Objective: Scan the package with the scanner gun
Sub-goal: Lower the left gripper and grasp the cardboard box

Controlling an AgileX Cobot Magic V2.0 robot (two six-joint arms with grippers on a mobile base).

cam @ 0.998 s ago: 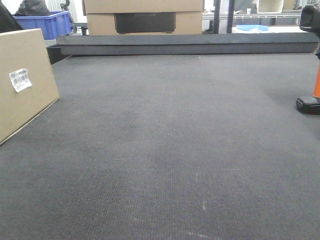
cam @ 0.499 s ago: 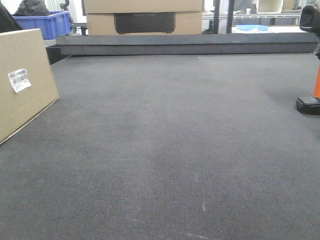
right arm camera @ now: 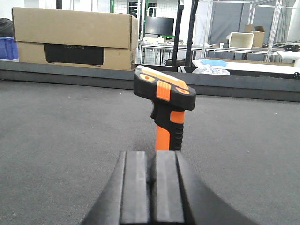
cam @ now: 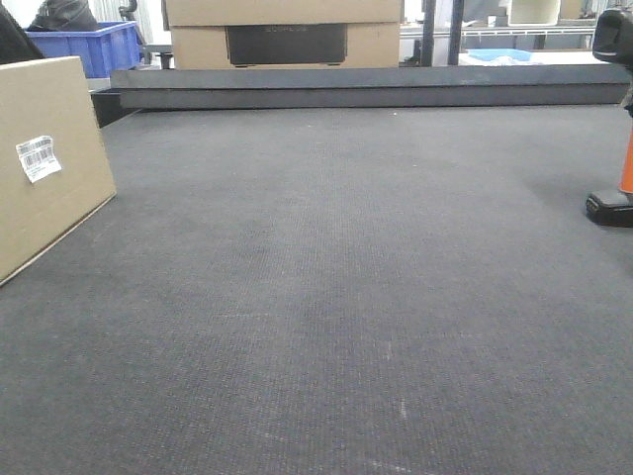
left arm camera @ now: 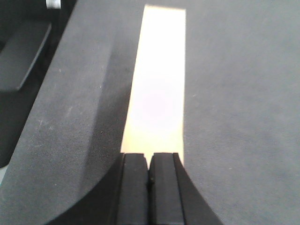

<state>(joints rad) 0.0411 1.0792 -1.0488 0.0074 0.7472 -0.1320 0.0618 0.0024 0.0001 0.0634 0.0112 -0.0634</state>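
Package [cam: 69, 193] sits at 9 o'clock on the dark worktop [cam: 346, 277], white label [cam: 38, 158] facing in. Scanner gun [cam: 608, 206] stands upright well apart at 3 o'clock. Left tool [left arm camera: 150, 187] and right tool [right arm camera: 151, 187] are both pinched together, gripping nothing — the gun's at the right one's 12 o'clock.
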